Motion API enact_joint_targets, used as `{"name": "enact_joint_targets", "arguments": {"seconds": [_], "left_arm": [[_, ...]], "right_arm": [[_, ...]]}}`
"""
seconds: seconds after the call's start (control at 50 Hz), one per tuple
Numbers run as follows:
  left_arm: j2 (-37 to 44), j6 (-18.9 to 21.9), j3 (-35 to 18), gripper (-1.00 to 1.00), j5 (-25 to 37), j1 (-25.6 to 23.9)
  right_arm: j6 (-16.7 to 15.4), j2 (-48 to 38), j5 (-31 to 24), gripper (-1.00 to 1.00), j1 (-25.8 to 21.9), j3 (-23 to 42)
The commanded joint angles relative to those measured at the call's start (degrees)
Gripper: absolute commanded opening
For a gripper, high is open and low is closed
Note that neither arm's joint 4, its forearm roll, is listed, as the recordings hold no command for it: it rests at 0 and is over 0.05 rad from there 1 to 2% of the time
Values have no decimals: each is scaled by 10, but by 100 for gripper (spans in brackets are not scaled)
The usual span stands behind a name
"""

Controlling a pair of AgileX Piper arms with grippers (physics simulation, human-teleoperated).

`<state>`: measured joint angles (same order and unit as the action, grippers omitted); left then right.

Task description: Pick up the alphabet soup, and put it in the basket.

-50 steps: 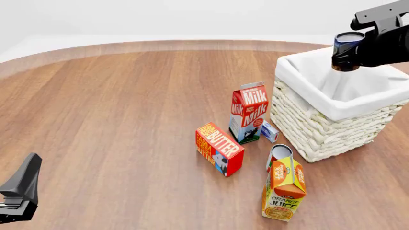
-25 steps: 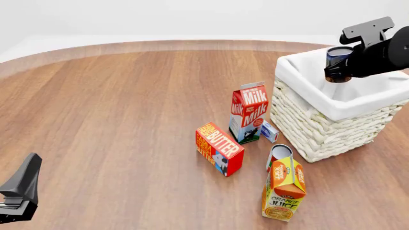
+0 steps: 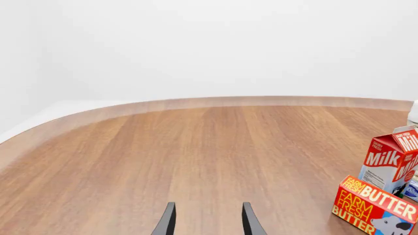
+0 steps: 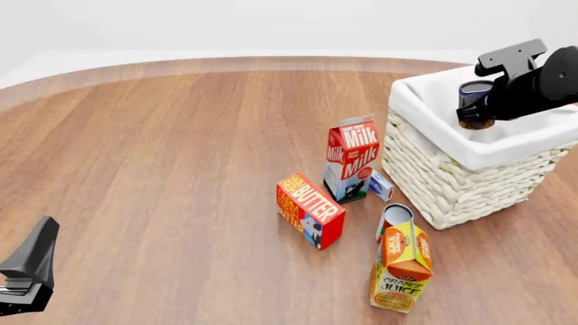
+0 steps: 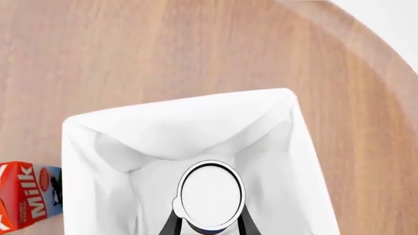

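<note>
Front view, from left to right: the left gripper (image 4: pixel 27 271) sits low at the near-left edge of the wooden worktop (image 4: pixel 181 156), well apart from every object; in the left wrist view its fingers (image 3: pixel 167 223) stand parted with only bare wood between them, holding nothing. Far ahead and to the right of those fingers lies the butter box (image 4: pixel 310 210), with the milk carton (image 4: pixel 351 159) upright just beyond it. A small blue-and-white box (image 4: pixel 380 185) lies beside the milk carton. Nearer the camera, the orange juice carton (image 4: pixel 402 264) stands with a red-and-white can (image 4: pixel 394 220) touching its far side. Right of these is the basket (image 4: pixel 451 183). Over its open mouth the right gripper (image 4: pixel 476 115) holds the alphabet soup (image 4: pixel 474 95), fingers closed on the can's sides. The can's long axis runs roughly vertical, slightly tilted, its pale top facing up and toward the camera. In the right wrist view the can's round pale end (image 5: pixel 211 193) faces the lens between the two dark fingers (image 5: pixel 171 223), and the basket's white lining (image 5: pixel 183 132) lies directly beyond it.
</note>
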<state>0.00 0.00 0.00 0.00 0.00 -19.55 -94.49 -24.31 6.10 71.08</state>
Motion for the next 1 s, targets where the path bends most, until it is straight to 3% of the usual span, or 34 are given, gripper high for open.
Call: {"name": "enact_joint_targets", "arguments": {"seconds": [0.02,1.0], "left_arm": [[0,0,0,100,0,0],[0,0,0,100,0,0]], "right_arm": [[7,-5,-2,-100,0,5],[-6,-49,17,-100,13,-3]]}}
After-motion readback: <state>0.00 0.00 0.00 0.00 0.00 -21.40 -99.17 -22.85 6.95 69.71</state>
